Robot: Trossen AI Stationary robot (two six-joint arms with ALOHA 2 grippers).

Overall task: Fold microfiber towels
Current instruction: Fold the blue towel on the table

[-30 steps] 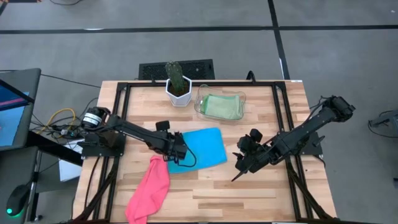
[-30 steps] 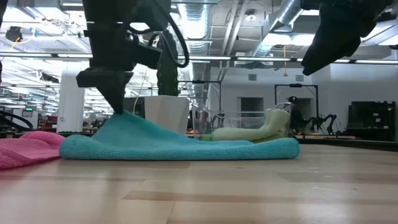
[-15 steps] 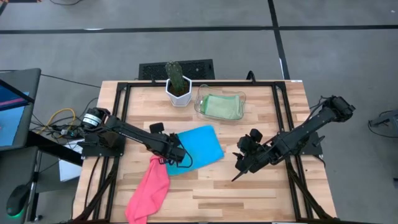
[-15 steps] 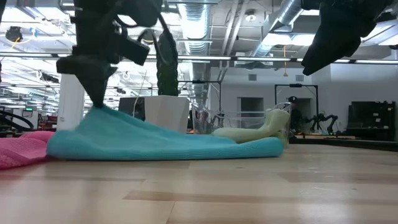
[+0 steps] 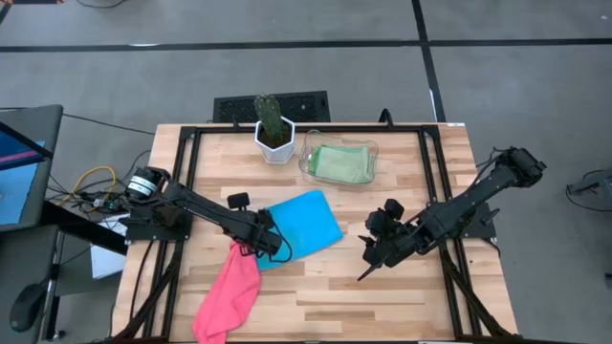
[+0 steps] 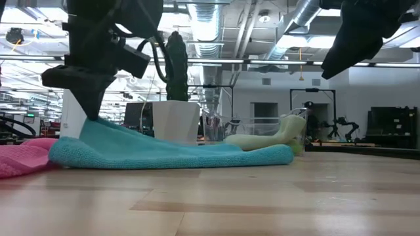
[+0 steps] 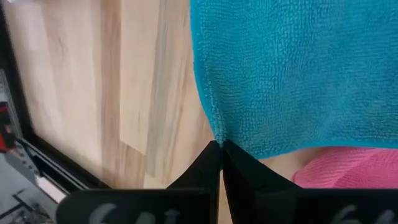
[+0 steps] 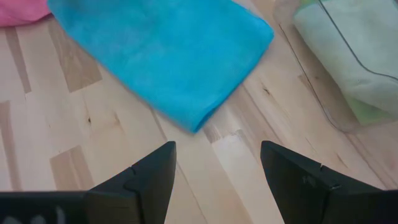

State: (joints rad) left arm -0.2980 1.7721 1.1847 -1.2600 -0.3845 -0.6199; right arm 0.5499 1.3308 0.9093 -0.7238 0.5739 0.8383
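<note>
A turquoise towel [image 5: 304, 223] lies on the wooden table, left of centre, with my left gripper [image 5: 268, 247] shut on its near left corner. In the low view that corner rises to the gripper [image 6: 88, 113] while the rest of the towel [image 6: 177, 152] lies flat. A pink towel [image 5: 229, 285] lies crumpled near the front left, its upper end beside the gripper. A light green towel [image 5: 341, 162] rests in the clear tray [image 5: 308, 164] at the back. My right gripper [image 5: 367, 262] hangs open above bare wood, right of the turquoise towel [image 8: 168, 56], touching nothing. My left gripper pinches the turquoise towel's corner [image 7: 218, 138] between its two shut fingertips, coming from above and slanting down. One layer or several, I cannot tell. The corner [image 6: 93, 123] is raised a little off the wood, and the rest of the towel lies on the table.
A white pot with a cactus [image 5: 273, 134] stands at the back, left of the tray. Black frame rails [image 5: 182, 162] run along the table's edges. Bare wood [image 5: 382, 306] stretches across the near and right parts of the table.
My left gripper, still shut on the corner, has moved toward the table's left and near edges. The turquoise towel has slid along the table after it and turned a little, its right end drawn leftward. The right arm has kept still.
</note>
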